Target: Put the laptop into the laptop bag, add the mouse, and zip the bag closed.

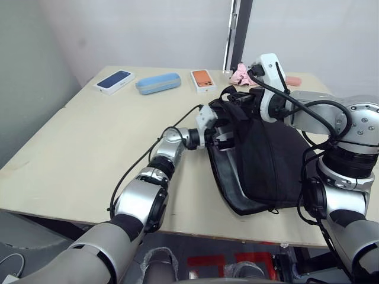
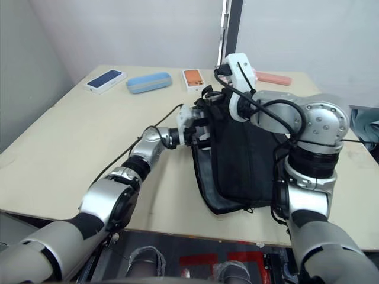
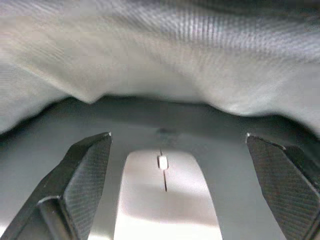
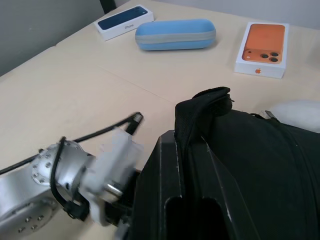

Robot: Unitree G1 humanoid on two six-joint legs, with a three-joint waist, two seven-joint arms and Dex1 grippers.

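Laptop bag (image 1: 266, 165): lying on the near right part of the wooden surface (image 1: 89, 154), centre-right of the left eye frame, its near edge sitting close to the surface's front edge and its mouth gaping toward frame left.
Left gripper (image 1: 228, 135): reaching into the bag's mouth from frame left; in the left wrist view its two black fingers (image 3: 85, 175) are standing wide apart, gripping nothing.
Mouse (image 3: 167, 200): lying flat inside the bag under a fold of fabric, sitting between the spread fingers in the lower middle of the left wrist frame, touching neither.
Right gripper (image 4: 192, 175): pinching the bag's black strap handle (image 4: 200, 107) between closed fingers and holding the upper flap raised, at the middle of the right wrist frame.
Laptop: cannot tell where it is lying.
Pink object (image 1: 241, 73): sitting just behind the bag, upper middle of the left eye frame.
Orange phone box (image 1: 203, 80): resting beyond the bag near the far edge.
Blue oval case (image 1: 158, 83): lying to frame left of the orange box.
Dark blue phone box (image 1: 114, 81): sitting farthest to frame left in that far row.
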